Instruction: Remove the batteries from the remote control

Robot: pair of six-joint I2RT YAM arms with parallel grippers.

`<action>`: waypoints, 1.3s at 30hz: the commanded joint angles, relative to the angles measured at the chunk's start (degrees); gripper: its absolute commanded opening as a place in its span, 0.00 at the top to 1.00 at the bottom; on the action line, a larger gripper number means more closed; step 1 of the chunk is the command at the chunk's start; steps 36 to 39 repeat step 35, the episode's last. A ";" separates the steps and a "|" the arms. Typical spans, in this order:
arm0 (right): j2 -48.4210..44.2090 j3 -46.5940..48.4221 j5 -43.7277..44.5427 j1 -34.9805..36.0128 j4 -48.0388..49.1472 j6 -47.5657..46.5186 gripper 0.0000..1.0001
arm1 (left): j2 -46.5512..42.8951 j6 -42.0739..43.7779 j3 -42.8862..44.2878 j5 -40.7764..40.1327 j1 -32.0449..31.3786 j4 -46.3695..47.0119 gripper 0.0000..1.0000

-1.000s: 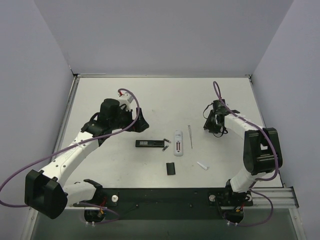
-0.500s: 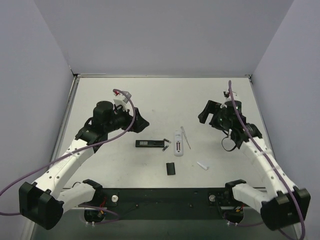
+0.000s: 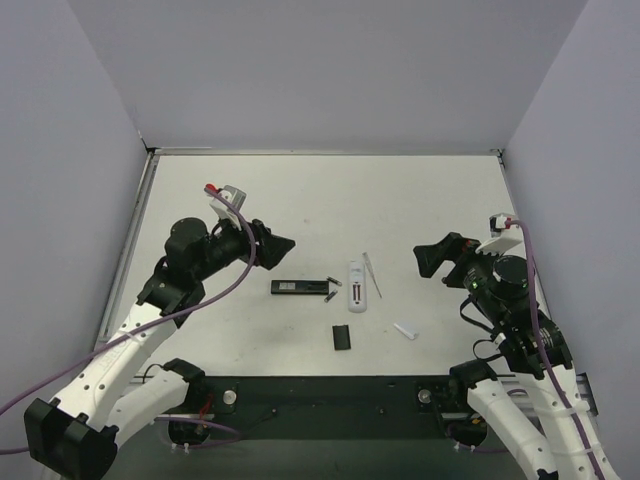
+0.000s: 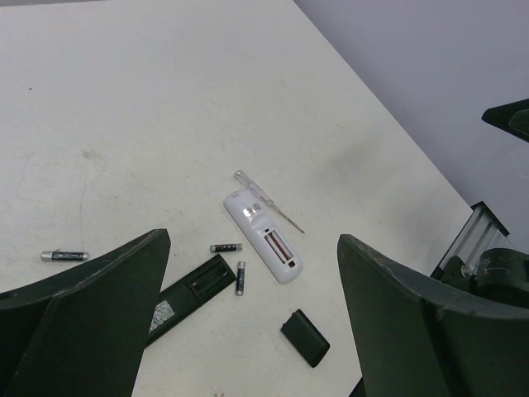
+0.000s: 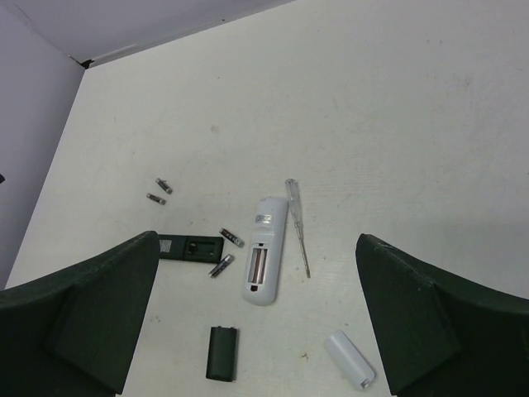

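A white remote control point(image 3: 357, 285) lies back up at mid-table, its battery bay point(image 5: 258, 266) open and showing reddish; whether cells sit inside I cannot tell. Left of it lies a black remote control point(image 3: 290, 287) with its bay open. Two batteries point(image 5: 231, 237) point(image 5: 221, 265) lie loose between the remotes, also seen from the left wrist as batteries point(image 4: 225, 247) point(image 4: 240, 278). Two more small cells point(image 5: 163, 185) lie farther back left. My left gripper point(image 3: 272, 247) and right gripper point(image 3: 428, 258) both hang open and hold nothing, well off the remotes.
A thin pale screwdriver point(image 3: 372, 275) lies just right of the white remote. A black cover point(image 3: 342, 338) and a white cover point(image 3: 405, 330) lie nearer the front edge. Grey walls enclose the table point(image 3: 200, 200) on three sides.
My right gripper has opened and risen well up from the table. The left arm has risen a little. The screwdriver now lies slightly nearer the white remote.
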 commanded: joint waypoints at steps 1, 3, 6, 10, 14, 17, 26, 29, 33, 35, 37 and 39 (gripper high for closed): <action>-0.57 -0.50 -0.10 0.30 -1.41 1.82 0.00 | -0.55 -0.64 0.14 0.49 0.05 5.38 0.07; -0.49 -0.50 0.33 0.22 -1.33 1.74 0.00 | -0.64 -0.81 0.05 0.58 0.05 5.47 0.07; -0.22 -0.85 0.95 0.30 -1.33 1.91 0.00 | -1.51 -0.64 -0.30 -0.03 0.05 5.56 0.07; 0.39 -1.02 1.22 0.30 -1.41 2.09 0.00 | -2.22 -0.73 -1.00 -0.30 -0.12 6.52 0.07; 0.57 -1.20 1.65 0.30 -1.33 2.00 0.00 | -2.04 -0.64 -0.92 -0.21 -0.39 6.44 0.07; 0.57 -1.20 1.66 0.30 -1.15 2.09 0.00 | -2.13 -0.64 -1.09 -0.12 -0.48 6.70 0.07; 0.31 -1.55 1.30 0.30 -1.15 2.35 0.00 | -2.04 -0.73 -1.09 -0.12 -0.92 6.79 0.07; 0.39 -1.46 1.39 0.30 -1.41 2.09 0.00 | -2.22 -0.64 -1.18 -0.30 -0.92 6.70 0.07; 0.22 -1.73 1.57 0.22 -1.59 2.09 0.00 | -2.13 -0.64 -1.18 -0.39 -0.92 6.70 0.07; -0.04 -1.81 1.30 0.30 -1.59 1.91 0.00 | -2.22 -0.64 -1.27 -0.56 -0.92 6.70 0.07; -0.04 -1.81 1.30 0.30 -1.59 1.91 0.00 | -2.22 -0.64 -1.27 -0.56 -0.92 6.70 0.07; -0.04 -1.81 1.30 0.30 -1.59 1.91 0.00 | -2.22 -0.64 -1.27 -0.56 -0.92 6.70 0.07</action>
